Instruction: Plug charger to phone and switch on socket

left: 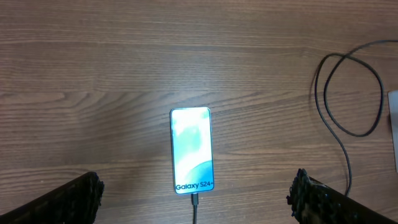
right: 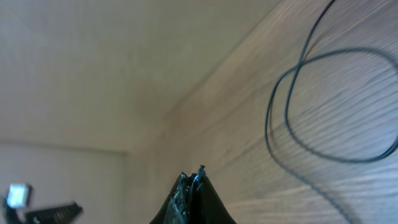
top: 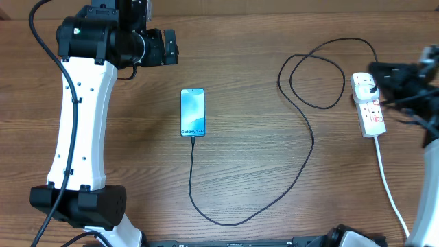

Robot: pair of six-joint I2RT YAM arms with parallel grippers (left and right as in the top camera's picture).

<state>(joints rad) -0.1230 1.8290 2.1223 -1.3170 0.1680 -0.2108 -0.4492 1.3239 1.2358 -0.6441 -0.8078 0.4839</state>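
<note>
Left fingers (left: 71, 200) stand spread wide, released, holding nothing, framing the phone (left: 191, 149) without touching it. Right fingers (right: 193, 196) are clenched on nothing, far right of the phone beside the socket (top: 370, 113). Both things lie on the wood-grain desk (top: 260, 103). The white socket has a white plug in one outlet. The phone lies flat, cyan screen lit, "Galaxy S24+" near its bottom edge. The thin black charger (top: 313, 144) leaves that edge and loops right to the socket. Only the overhead view shows the plug. The right wrist view shows cable loops.
</note>
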